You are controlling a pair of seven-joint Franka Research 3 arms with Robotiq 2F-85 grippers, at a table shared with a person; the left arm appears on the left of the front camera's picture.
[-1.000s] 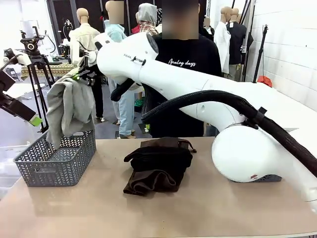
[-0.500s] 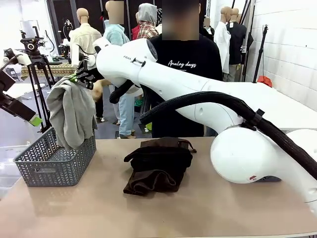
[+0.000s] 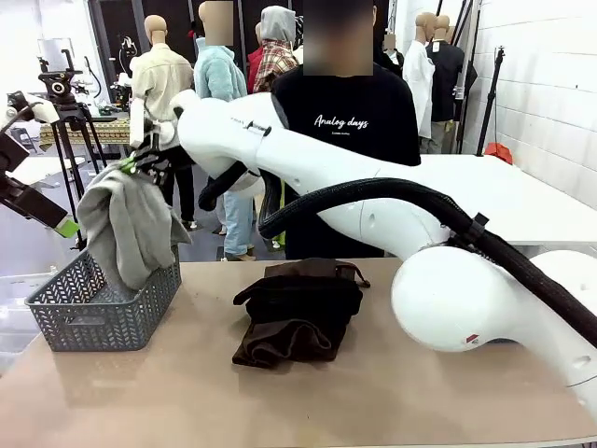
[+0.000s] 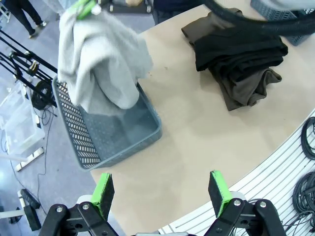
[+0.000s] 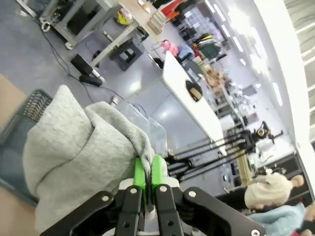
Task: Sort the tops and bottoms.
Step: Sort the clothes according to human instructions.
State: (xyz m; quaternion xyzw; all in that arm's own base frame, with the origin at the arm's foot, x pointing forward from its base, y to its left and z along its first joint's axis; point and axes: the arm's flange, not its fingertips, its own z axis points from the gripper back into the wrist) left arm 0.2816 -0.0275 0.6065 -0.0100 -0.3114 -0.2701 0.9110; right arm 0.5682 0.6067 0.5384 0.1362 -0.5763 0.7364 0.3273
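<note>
My right gripper (image 3: 138, 165) is shut on a pale grey-blue garment (image 3: 126, 229), which hangs from it above the grey lattice basket (image 3: 103, 313) at the table's left end. The cloth's lower end reaches down past the basket's rim. In the right wrist view the green pads (image 5: 140, 173) pinch a fold of that garment (image 5: 78, 152). A pile of dark brown and black garments (image 3: 298, 313) lies mid-table, the drawstring waist at its back. My left gripper (image 4: 161, 192) stands open and holds nothing, high off the table's near left corner, looking down at the basket (image 4: 123, 142).
A person in a black T-shirt (image 3: 350, 112) with white lettering stands behind the table's far edge. My right arm (image 3: 373, 196) spans the table from right to left above the pile. A second lattice basket (image 4: 301, 38) sits at the right. A tripod (image 3: 70, 131) stands beyond the left end.
My right gripper has carried the grey garment leftward and slightly lower, still over the basket's mouth. The left gripper and the pile have stayed put.
</note>
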